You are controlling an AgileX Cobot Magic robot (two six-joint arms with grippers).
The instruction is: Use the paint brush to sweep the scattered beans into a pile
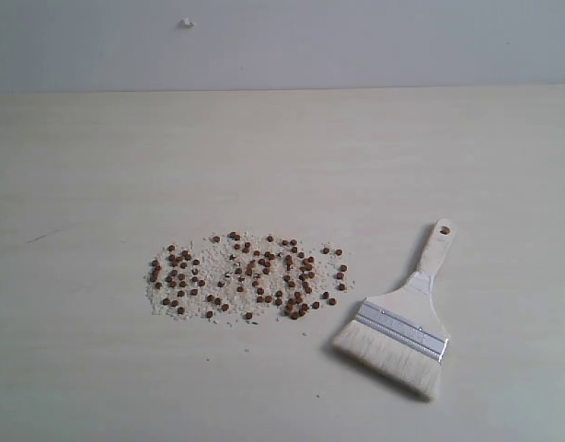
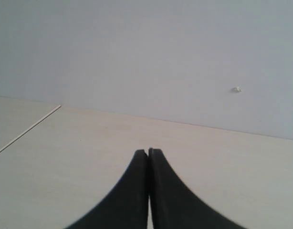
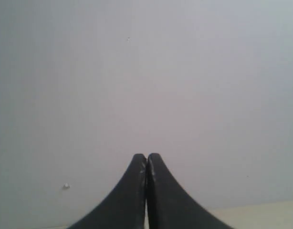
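Note:
The beans (image 1: 250, 274), tiny reddish-brown pellets mixed with fine white grains, lie scattered in a wide oval patch on the pale table in the exterior view. To their right lies the paint brush (image 1: 407, 318), flat on the table, its wooden handle pointing away and its cream bristles toward the front edge. Neither arm shows in the exterior view. My left gripper (image 2: 147, 151) is shut with nothing between its black fingers and points over bare tabletop toward the wall. My right gripper (image 3: 146, 155) is also shut and empty, facing the grey wall.
A pale wooden table (image 1: 282, 157) runs back to a grey wall (image 1: 356, 41), which carries a small white bump (image 1: 186, 23). The left wrist view shows a table edge or seam (image 2: 29, 128) off to one side.

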